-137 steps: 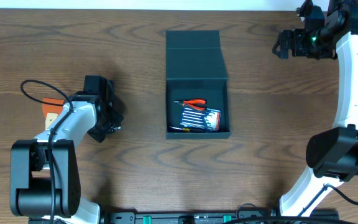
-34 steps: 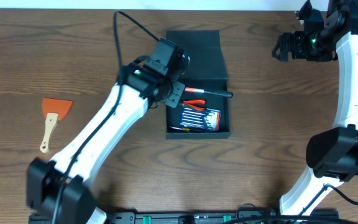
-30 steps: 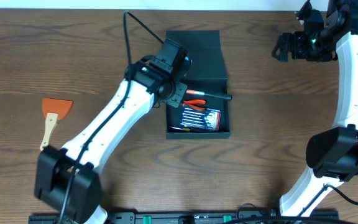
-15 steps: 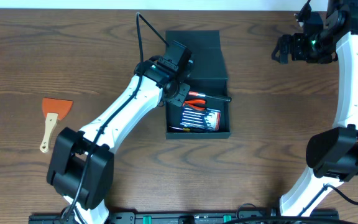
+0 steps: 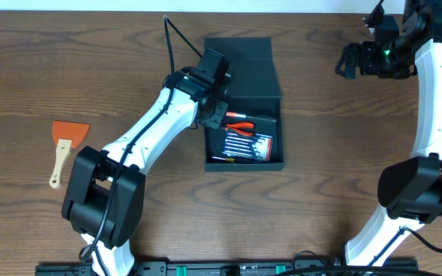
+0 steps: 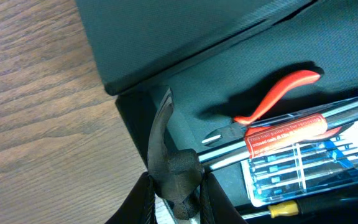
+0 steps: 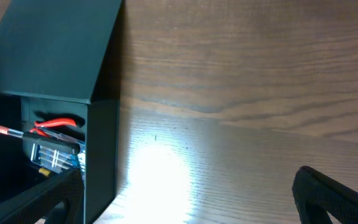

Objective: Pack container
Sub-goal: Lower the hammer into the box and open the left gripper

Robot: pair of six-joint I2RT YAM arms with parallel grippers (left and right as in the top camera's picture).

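Soft, even light from above leaves faint shadows. A bright glare patch washes out the table (image 7: 160,168) in the right wrist view; the container (image 7: 55,50) is dim inside.

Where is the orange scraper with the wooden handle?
In the overhead view, the scraper lies by itself on the left side of the table, well apart from the green box in the middle.
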